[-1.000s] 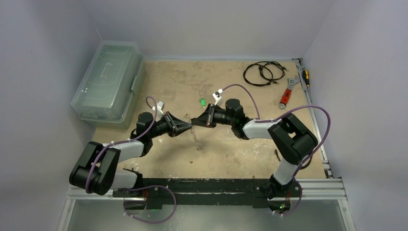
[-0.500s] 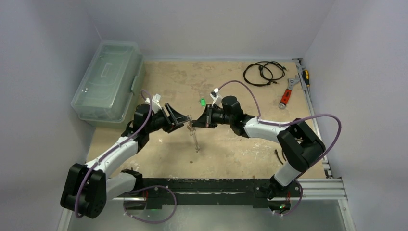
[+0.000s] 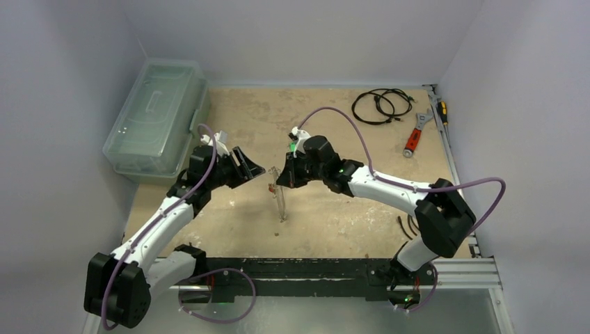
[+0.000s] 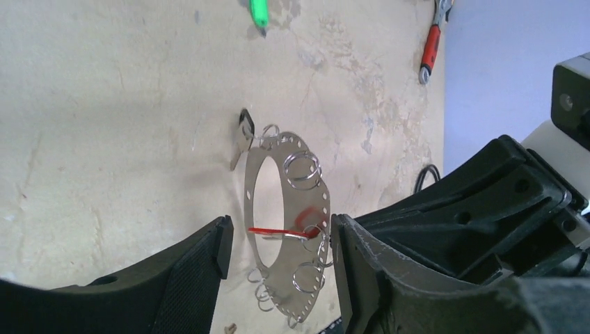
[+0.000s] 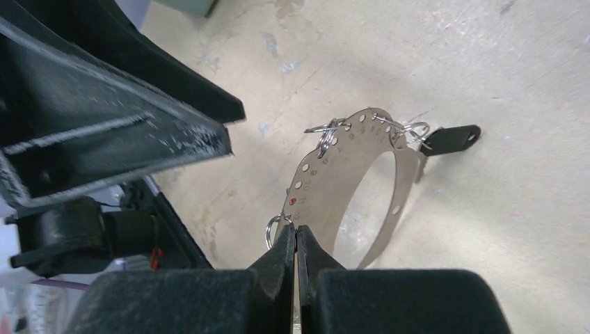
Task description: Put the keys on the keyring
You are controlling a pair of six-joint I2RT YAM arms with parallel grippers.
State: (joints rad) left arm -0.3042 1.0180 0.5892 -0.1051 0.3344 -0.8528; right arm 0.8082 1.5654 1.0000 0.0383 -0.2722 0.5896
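Right pincer (image 5: 296, 240) clenched on keyring (image 5: 334, 181) rim; left pincer (image 4: 278, 243) released, near it. Black key (image 5: 452, 139) hangs from keyring; green key (image 4: 259, 10) lies apart on bench (image 4: 104, 104).

walled lab bench (image 3: 334, 216), wrench (image 3: 415, 132)

Silver, red, black and green on mottled beige

The silvery flat metal keyring hoop (image 5: 330, 170) is dotted with rows of small holes and bears one red speck. Its red plastic key tag (image 4: 268, 229) and black plastic key tag (image 5: 451, 139) contrast with the bright green plastic key tag (image 4: 259, 10). The sandy beige tabletop (image 3: 334, 202) is blotched with paler patches. The left gripper (image 4: 278, 236) and right gripper (image 5: 296, 233) are matte black, and the metal wrench (image 3: 412, 142) has a red handle.
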